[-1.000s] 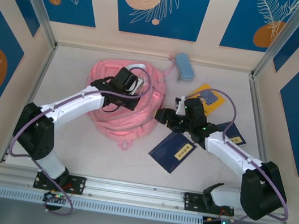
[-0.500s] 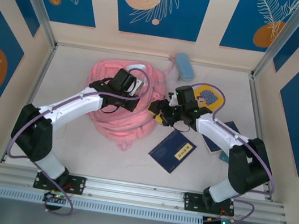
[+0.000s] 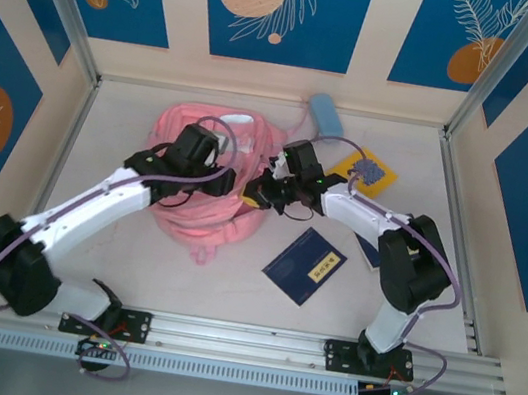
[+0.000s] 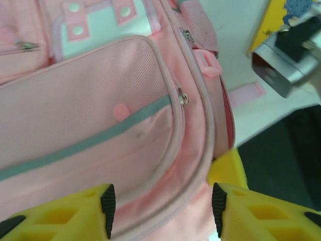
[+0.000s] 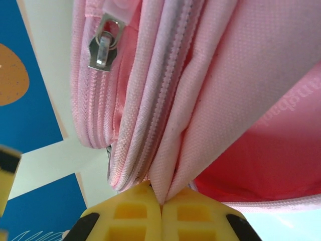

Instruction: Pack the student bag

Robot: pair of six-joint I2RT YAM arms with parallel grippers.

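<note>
A: Bag front and centre. The student bag (image 3: 207, 188) lies slumped on the table (image 3: 180, 275), left of the middle, between the two arms. It's soft pink woven cloth, padded and rumpled into deep folds.

B: And the right gripper (image 5: 161, 211) has hold of it. Its jaws are pressed tight together on a thin fold of pink fabric just beside the zip track, at the bag's right edge.

A: That reads as a pinch to lift one lip and hold the mouth open, so things can go in.

B: What about the left gripper (image 4: 160, 206)?

A: Its jaws are apart, roughly half spread, over the front pocket's piped rim, with nothing clamped. The fingers are blocky yellow plastic with dark pads. Whether those pads brush the cloth is hard to say from the wrist view.

B: It's probably set there to take the opposite lip, though that's a judgement.

A: The cargo waits to the right. There's a flat navy booklet (image 3: 304, 265) with a stiff cover and a gold label, near the bag. A yellow book (image 3: 368, 169) lies just beyond the right arm, and a rounded light-blue pencil case (image 3: 326, 117) sits by the back wall.

B: Smallest of all is the metal zip pull (image 5: 104, 42), dull silver, lying against the ribbed zipper tape.
</note>
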